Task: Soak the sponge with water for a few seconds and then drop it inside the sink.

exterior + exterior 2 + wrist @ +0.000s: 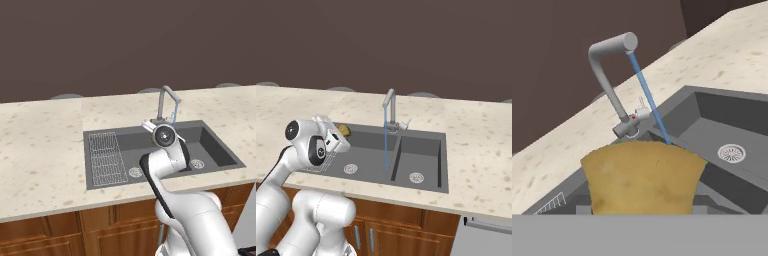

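Note:
My gripper [339,136] is shut on the sponge [642,177], a mustard-tan block that covers the fingertips in the hand view. In the right base view the sponge [344,131] hangs over the left end of the dark grey sink [421,145], to the right of the ribbed drainboard. The water [385,145] runs as a thin blue stream from the grey faucet [390,107] into the sink, to the right of the sponge and apart from it. In the hand view the water [649,97] drops just beyond the sponge's upper right edge.
Speckled beige counter [40,145] surrounds the sink [100,137]. The faucet [162,102] stands at the sink's back rim, with its lever [641,114] low on the stem. A round drain [731,152] lies in the far basin. My white arm [165,165] reaches over the sink's front rim.

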Tool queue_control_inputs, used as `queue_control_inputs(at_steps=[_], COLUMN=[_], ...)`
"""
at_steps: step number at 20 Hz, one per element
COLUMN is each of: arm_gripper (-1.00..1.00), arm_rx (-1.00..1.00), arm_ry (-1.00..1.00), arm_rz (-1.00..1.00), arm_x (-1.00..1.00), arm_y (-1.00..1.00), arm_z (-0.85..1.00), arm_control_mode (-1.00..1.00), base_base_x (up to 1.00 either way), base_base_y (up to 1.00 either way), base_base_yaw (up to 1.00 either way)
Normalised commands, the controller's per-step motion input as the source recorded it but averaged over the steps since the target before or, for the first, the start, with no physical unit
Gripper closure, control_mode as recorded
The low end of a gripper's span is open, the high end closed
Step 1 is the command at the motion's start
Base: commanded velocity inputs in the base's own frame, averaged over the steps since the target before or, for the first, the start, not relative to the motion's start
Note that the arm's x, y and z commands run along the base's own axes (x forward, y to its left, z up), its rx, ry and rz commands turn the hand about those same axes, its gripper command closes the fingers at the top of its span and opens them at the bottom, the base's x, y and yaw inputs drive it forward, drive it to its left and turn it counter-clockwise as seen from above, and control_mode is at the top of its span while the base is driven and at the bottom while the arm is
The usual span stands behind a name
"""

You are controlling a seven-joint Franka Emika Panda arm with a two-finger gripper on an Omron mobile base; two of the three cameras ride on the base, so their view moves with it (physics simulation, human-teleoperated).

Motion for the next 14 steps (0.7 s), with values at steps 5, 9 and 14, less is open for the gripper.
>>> queue_control_inputs(at_steps=[5,9,14], arm_gripper=[1.00,1.00,1.00], arm_rx=[0.00,0.00,0.00], arm_ry=[0.07,0.10,0.04], arm_rz=[-0.07,-0.08,-0.08], arm_x=[0.00,0.00,0.00], arm_y=[-0.22,-0.21,-0.10], arm_z=[0.00,0.00,-0.01], arm_control_mode=[-1.00,-1.00,-1.00], base_base_x=[0.00,0.00,0.00], base_base_y=[0.00,0.00,0.00], base_base_yaw=[0.00,0.00,0.00])
